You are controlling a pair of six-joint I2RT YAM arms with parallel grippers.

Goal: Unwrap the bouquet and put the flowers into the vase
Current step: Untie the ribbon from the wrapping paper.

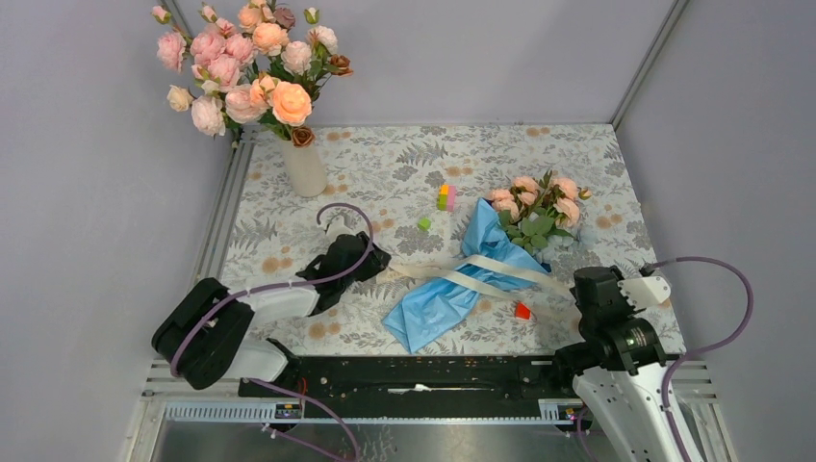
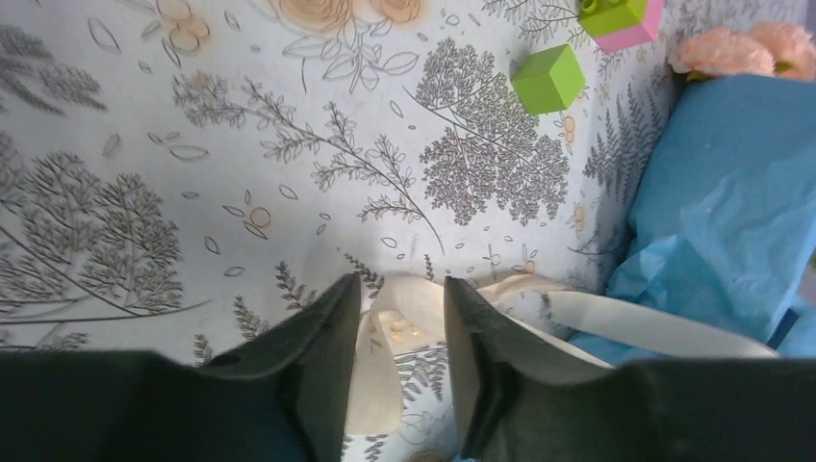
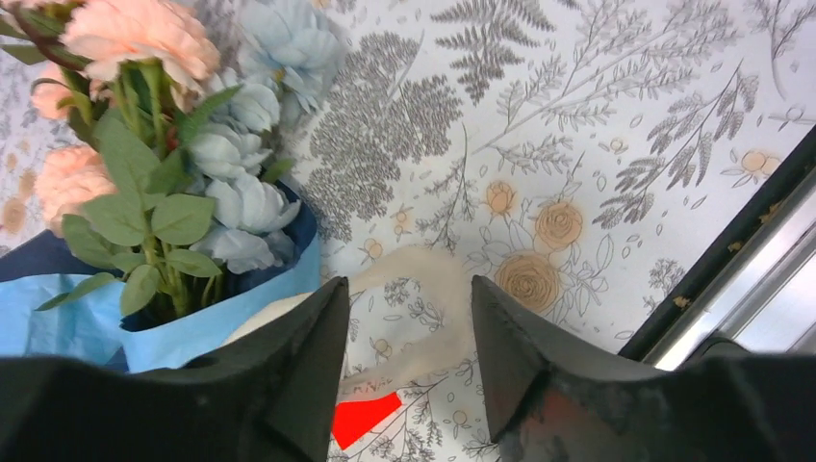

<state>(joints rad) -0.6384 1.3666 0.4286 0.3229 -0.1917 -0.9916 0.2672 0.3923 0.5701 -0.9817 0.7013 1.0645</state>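
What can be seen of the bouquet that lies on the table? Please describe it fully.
The bouquet lies on its side on the patterned table, blooms toward the far right corner. Its crinkled paper is light blue outside, dark navy inside. Peach-pink roses, pale blue blooms and green leaves stick out of the open end. A cream ribbon crosses the paper in two bands; one end lies between the left gripper's parted fingers, the other under the right gripper's.
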